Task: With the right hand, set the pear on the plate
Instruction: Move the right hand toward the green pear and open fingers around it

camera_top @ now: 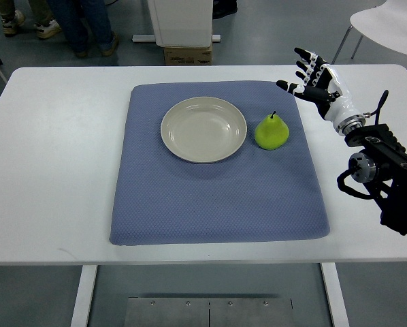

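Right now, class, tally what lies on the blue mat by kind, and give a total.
Plate: 1
Pear: 1
Total: 2

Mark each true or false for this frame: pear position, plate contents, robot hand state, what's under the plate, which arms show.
1. The pear lies on the plate. False: it sits on the blue mat, just right of the plate's rim.
2. The plate is empty. True.
3. The right robot hand grips the pear. False: its fingers are spread and hold nothing, up and to the right of the pear, apart from it.
4. The plate rests on the blue mat, not on the bare white table. True.
5. A left arm reaches in from the picture's left edge. False: only the right arm shows.
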Motion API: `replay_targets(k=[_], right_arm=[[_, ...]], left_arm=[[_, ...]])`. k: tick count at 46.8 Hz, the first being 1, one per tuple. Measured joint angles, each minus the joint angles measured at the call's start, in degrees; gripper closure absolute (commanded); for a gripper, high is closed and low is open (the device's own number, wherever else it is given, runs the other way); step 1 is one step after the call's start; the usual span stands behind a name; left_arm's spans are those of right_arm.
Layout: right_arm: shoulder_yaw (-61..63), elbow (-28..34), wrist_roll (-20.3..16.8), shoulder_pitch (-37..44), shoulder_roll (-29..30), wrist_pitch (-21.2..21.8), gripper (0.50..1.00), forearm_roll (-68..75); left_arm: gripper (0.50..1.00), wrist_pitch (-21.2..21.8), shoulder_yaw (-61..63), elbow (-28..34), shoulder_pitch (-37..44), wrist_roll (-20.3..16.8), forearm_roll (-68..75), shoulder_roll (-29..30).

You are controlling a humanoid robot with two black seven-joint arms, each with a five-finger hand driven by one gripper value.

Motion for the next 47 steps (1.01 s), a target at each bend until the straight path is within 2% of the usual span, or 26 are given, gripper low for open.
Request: replay_targets(k=[13, 47], right_arm=[[-6.52, -0.01, 5.03, 0.06, -0.24, 0.25, 0.500, -0.27], [-16.45, -0.53, 5.19, -0.66, 1.52, -0.81, 0.500, -0.35]], left_arm=[[0.500, 0.00, 0.00, 0.00, 0.00, 0.00, 0.00, 0.00], [0.500, -0.01, 0.00, 0.01, -0.01, 0.00, 0.00, 0.00]])
